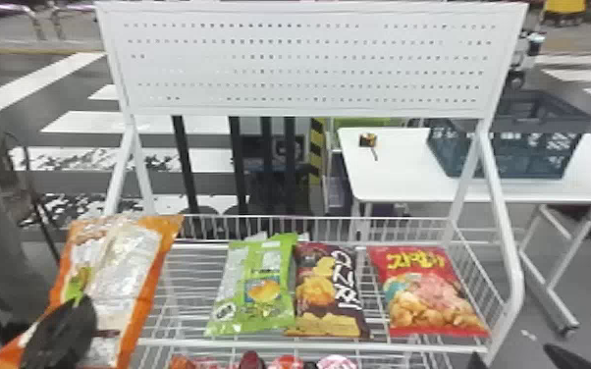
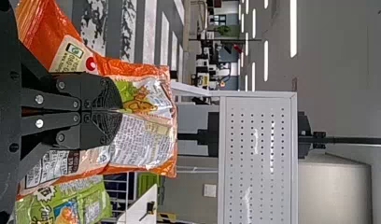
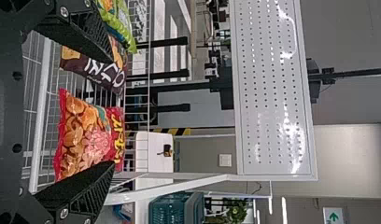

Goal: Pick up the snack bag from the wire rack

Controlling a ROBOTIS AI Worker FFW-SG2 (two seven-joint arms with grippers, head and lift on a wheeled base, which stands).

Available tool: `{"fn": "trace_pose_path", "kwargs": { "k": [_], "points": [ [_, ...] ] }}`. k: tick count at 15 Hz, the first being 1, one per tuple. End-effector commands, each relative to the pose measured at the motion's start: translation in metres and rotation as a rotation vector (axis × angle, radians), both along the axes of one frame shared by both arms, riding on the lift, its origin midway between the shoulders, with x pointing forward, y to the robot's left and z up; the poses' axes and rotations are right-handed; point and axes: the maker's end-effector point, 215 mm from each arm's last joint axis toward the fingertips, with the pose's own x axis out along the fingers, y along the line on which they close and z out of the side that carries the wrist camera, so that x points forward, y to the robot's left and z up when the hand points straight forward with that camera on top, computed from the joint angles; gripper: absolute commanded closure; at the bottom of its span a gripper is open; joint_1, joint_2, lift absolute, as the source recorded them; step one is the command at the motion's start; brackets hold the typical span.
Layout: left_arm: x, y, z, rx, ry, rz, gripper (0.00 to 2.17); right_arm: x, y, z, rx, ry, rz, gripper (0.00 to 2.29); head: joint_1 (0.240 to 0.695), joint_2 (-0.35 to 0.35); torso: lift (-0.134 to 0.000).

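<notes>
Pinching orange snack bag (image 1: 122, 275) mid-pack in nearly closed left gripper (image 2: 119, 110), at wire rack's (image 1: 260, 345) 8 o'clock, probably to curb flopping. Got right gripper (image 3: 112, 112) wide open, empty, at 4 o'clock.

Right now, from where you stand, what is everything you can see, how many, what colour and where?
Orange snack bag: one, in the left hand
Green bag: one, rack's upper shelf
Brown bag: one, beside the green
Red bag: one, shelf's right end
Snacks: several, mostly red, shelf below
Rack: one, white, in front
Holed board: one, white, atop rack
Table: one, white, behind right
Crate: one, blue-grey, on table
Posts: several, black, behind rack
Left hand: one, black, rack's left
Right hand: one, black, rack's right, open
</notes>
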Motion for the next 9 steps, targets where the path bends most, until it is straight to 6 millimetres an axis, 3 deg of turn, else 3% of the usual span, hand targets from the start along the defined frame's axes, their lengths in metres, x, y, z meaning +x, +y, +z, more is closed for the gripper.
{"fn": "trace_pose_path", "kwargs": {
  "k": [1, 9],
  "points": [
    [0.0000, 0.0001, 0.0000, 0.000, 0.000, 0.000, 1.87, -0.0002, -0.0020, 0.0004, -0.003, 0.000, -0.003, 0.13, 0.499, 0.000, 0.000],
    [-0.0008, -0.0062, -0.0006, 0.009, 0.001, -0.009, 1.87, -0.0005, -0.0041, -0.0019, 0.000, 0.004, -0.007, 0.13, 0.499, 0.000, 0.000]
  ]
}}
